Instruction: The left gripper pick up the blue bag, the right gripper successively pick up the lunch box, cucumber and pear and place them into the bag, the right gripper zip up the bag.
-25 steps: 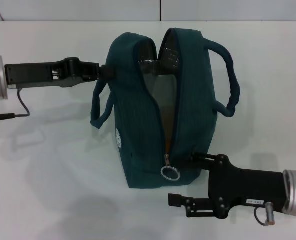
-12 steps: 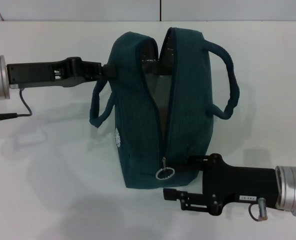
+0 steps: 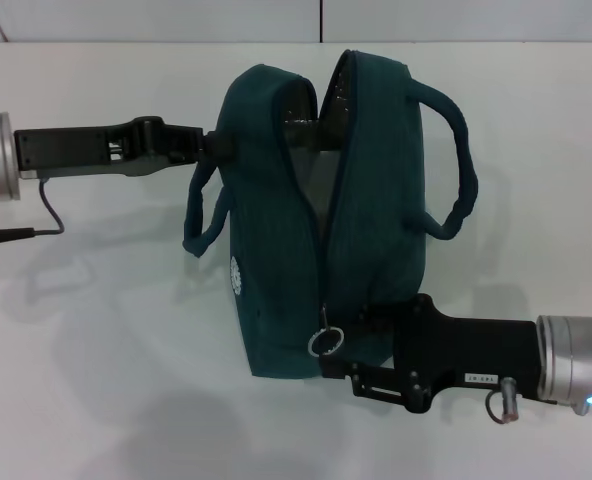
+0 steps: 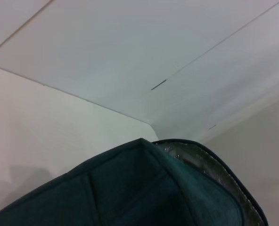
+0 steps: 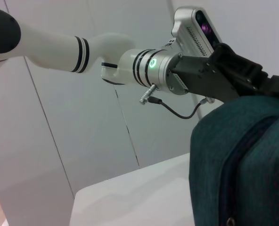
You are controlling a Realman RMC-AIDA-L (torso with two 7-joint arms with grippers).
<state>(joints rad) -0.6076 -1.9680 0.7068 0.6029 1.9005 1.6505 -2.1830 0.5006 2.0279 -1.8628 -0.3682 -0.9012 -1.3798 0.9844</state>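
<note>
The blue bag (image 3: pixel 316 210) stands upright on the white bench (image 3: pixel 96 350), its mouth gaping at the far end and its zipper seam drawn together toward the near end. My left gripper (image 3: pixel 208 142) reaches in from the left and meets the bag's upper far corner, just above the left loop handle (image 3: pixel 201 215); I judge that it is there to brace the bag against the pull of the zipper. Its fingertips are hidden by the fabric, so I cannot tell whether they are clenched on the cloth.

My right gripper (image 3: pixel 348 345) lies low at the bag's near end, pressed against the fabric just beside the metal ring pull (image 3: pixel 326 341), which hangs at the bottom of the seam. I am not yet grasping the pull, since the fingers are still open. I judge this to be just before the zipping stroke, most of the seam not yet being closed.

Silver foil lining (image 3: pixel 321 125) shows inside the open mouth. The lunch box, cucumber and pear are nowhere on the bench; they are presumably inside, though I cannot make them out there. The right loop handle (image 3: pixel 456 160) arches clear of the seam. The left handle droops down the side beside a small white logo (image 3: pixel 238 277), also off the zipper's line.
</note>
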